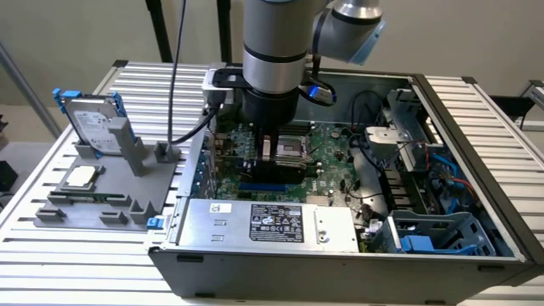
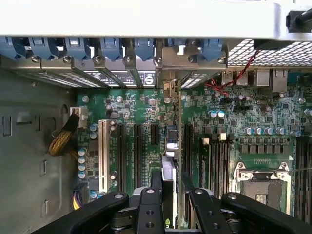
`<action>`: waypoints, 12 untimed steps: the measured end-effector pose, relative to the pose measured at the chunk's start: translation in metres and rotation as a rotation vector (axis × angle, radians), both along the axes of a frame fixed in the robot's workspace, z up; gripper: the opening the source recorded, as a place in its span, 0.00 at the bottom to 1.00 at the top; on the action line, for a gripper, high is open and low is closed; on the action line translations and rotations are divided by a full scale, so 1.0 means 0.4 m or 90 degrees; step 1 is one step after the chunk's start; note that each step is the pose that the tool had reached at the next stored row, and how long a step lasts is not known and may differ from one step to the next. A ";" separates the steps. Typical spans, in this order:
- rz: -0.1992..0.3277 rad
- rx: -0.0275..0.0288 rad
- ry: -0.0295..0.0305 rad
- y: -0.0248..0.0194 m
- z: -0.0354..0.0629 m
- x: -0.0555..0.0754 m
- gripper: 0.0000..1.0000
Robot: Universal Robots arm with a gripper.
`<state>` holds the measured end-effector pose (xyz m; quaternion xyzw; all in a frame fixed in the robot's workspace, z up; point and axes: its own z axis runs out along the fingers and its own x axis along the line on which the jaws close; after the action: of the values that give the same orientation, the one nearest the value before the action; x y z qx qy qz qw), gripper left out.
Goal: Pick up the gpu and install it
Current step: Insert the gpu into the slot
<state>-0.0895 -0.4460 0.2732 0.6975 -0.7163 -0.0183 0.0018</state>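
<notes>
- In the exterior view, the grey Universal Robots arm [image 1: 274,44] is reaching straight down into the open grey metal computer case [image 1: 340,268], which is lying on its side on the slatted aluminium tabletop [image 1: 76,255] so that the green motherboard [image 1: 327,150] is facing up and within reach from above.
- The black gripper [image 1: 276,167] is hanging low over the board's expansion slots, near the case's rear wall; a dark flat part is showing beneath it, but this view is not making clear what it is.
- On the exterior view's left, a grey parts holder [image 1: 93,204] is keeping a silver-labelled hard drive with blue rails [image 1: 93,127] upright and a narrow green memory stick [image 1: 85,196] lying flat, so each can be taken cleanly.
- In the wrist view, the gripper [image 2: 171,200] is closing its two black fingers [image 2: 148,209] on the upper edge of the gpu [image 2: 170,146], a thin black card seen edge-on with a silver-grey metal bracket end toward the case's rear openings.
- The gpu is standing upright on edge between the long black slots [image 2: 138,156], apparently lined up with one of them, its bracket pointing at the blue slot latches [image 2: 109,48]; whether it is already seated cannot be told.
</notes>
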 end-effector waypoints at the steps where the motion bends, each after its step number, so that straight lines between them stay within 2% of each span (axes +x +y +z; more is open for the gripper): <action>1: 0.000 0.0000 -0.0002 0.000 -0.002 0.000 0.26; 12: -0.002 0.0000 -0.0003 0.000 -0.020 -0.001 0.26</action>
<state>-0.0897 -0.4460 0.2651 0.6964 -0.7175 -0.0181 0.0016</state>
